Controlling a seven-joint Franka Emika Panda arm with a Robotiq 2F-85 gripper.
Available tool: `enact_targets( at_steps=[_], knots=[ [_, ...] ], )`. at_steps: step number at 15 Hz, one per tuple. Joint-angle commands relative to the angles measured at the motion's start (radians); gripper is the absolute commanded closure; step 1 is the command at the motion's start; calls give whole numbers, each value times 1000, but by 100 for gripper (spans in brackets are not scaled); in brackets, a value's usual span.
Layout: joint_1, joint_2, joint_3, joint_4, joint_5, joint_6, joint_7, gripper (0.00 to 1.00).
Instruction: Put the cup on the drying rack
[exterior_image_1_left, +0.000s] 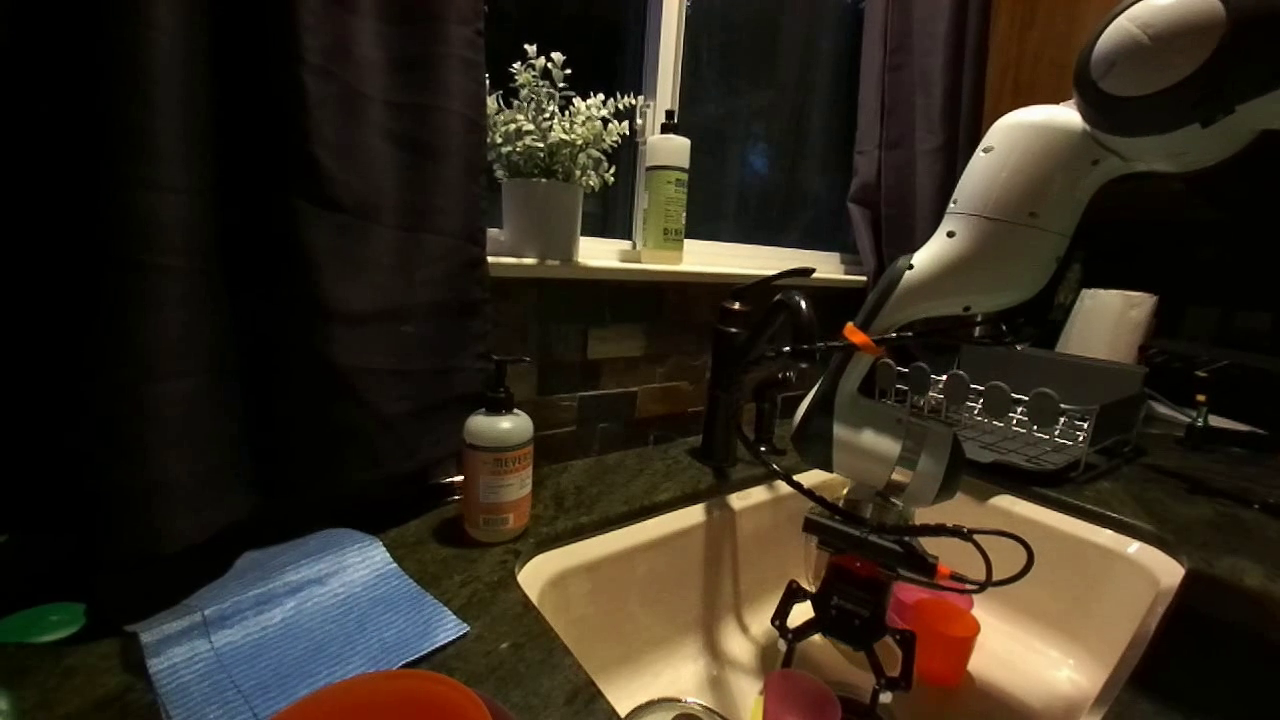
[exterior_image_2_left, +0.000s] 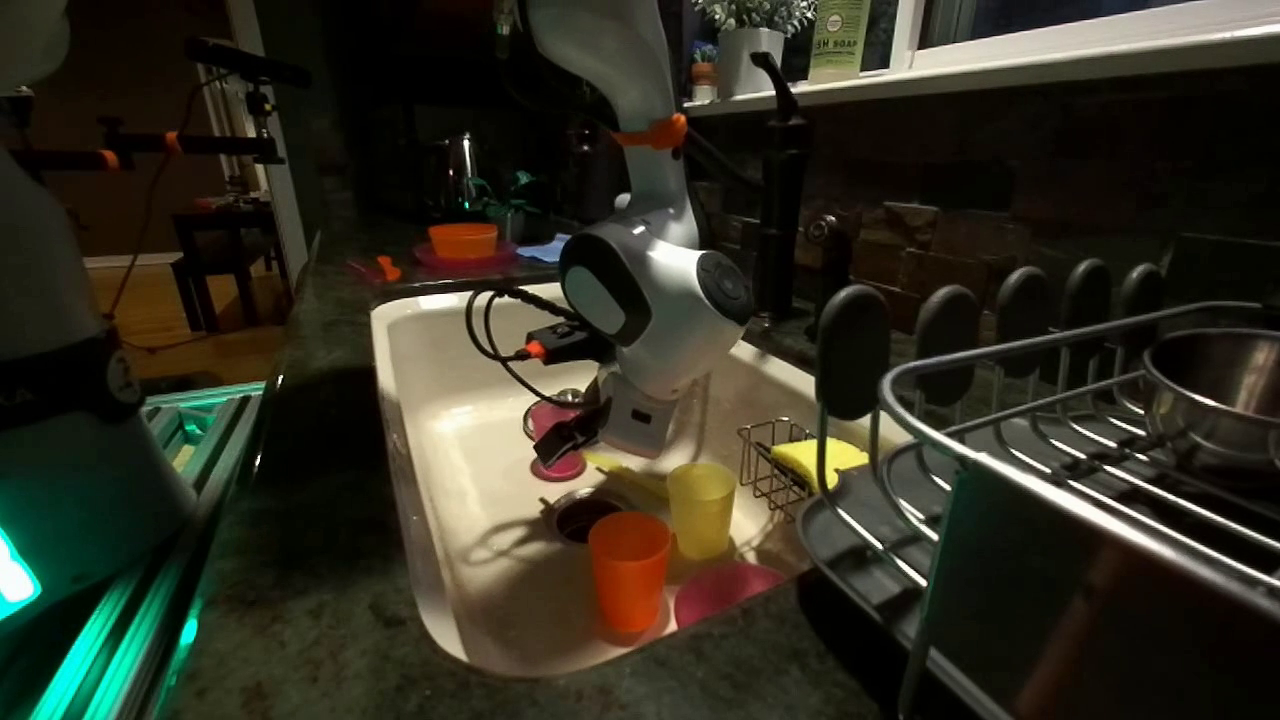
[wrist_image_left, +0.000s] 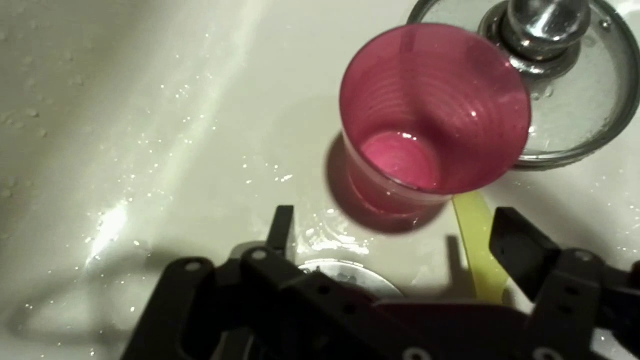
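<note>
since the cup (wrist_image_left: 425, 120) stands upright in the sink (wrist_image_left: 260, 130), its mouth faces up toward the gripper (wrist_image_left: 394, 219), whose jaws are spread and hold nothing, presumably to straddle its body. a glass lid (wrist_image_left: 575, 110) lies just beside the cup, perhaps narrowing the approach. the drying rack (exterior_image_1_left: 1043, 408) stands on the worktop (exterior_image_2_left: 330, 560) next to the sink, likely to keep drips close.

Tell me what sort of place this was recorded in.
Most likely a kitchen, probably a home one: there is a white sink, a wire dish-drying rack beside it, and a bottle of dish soap on the windowsill.
</note>
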Motion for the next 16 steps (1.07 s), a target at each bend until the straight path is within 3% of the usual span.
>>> enact_targets(
  at_steps=[1, 16],
  knots=[
    [23, 40, -13, 38, 51, -35, -14, 0],
    [70, 79, -11, 66, 117, -19, -50, 0]
  ],
)
